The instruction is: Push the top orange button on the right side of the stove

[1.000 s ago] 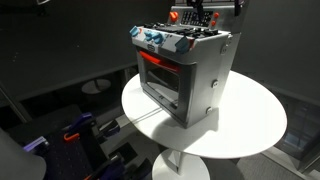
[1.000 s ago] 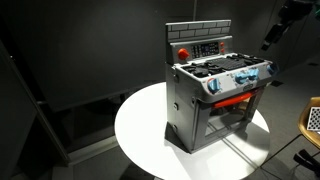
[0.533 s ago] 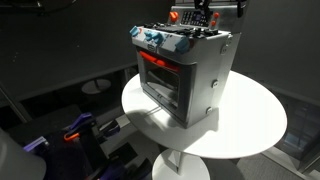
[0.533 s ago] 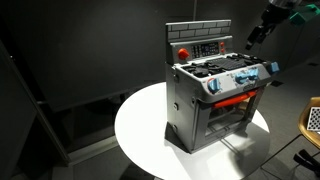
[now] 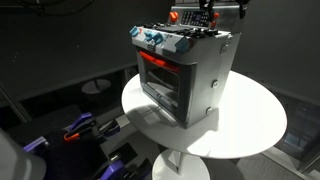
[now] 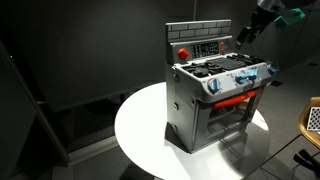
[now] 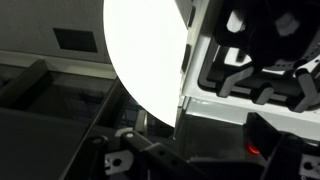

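Observation:
The grey toy stove [image 5: 190,75] [image 6: 215,100] stands on a round white table [image 5: 255,120] [image 6: 140,130], its oven handle red-orange and blue-and-white knobs along the front. Its raised back panel [image 6: 200,42] carries a red round button [image 6: 183,51] and a strip of small buttons; I can pick out the orange ones. My gripper [image 6: 244,33] hangs just above and beside the back panel's edge, apart from it, and is partly visible in an exterior view [image 5: 208,10]. The wrist view shows the black burner grates [image 7: 255,60]; the fingers are dark and unclear.
The table's rim is close to the stove on the oven side [image 7: 140,60]. Blue and black equipment [image 5: 80,130] lies on the dark floor below. A pale basket-like object [image 6: 313,118] sits beyond the table.
My arm has moved in toward the stove's back panel and come slightly lower. The stove has not moved.

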Controlling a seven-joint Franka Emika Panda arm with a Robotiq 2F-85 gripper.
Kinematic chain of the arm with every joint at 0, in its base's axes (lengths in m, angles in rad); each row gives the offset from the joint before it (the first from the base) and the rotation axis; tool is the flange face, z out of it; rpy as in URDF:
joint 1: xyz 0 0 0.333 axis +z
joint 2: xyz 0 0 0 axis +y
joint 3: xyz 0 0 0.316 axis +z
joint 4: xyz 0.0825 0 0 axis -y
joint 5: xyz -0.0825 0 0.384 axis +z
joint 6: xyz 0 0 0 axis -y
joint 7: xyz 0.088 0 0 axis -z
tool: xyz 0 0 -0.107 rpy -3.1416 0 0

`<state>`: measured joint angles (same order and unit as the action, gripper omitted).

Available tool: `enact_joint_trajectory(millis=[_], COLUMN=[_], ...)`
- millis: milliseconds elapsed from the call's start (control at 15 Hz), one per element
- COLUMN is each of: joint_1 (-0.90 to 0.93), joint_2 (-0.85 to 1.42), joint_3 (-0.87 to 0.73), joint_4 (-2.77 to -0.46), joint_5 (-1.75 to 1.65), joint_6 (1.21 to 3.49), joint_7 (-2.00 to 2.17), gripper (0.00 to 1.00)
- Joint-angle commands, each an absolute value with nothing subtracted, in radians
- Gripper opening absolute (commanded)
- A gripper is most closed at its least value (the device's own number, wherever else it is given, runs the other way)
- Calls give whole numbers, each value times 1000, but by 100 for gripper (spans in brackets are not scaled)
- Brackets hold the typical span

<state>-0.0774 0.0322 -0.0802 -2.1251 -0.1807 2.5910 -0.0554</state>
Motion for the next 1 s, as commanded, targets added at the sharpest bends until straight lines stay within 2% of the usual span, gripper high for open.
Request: enact_joint_trajectory(millis=[0, 933], joint_1=[-69, -45], joint_2=[79, 173], joint_3=[-75, -91], joint_4=[-2064, -1969], joint_5=[-177, -231], joint_6=[2594, 2673], joint_7=[-19, 76], gripper=[100, 100])
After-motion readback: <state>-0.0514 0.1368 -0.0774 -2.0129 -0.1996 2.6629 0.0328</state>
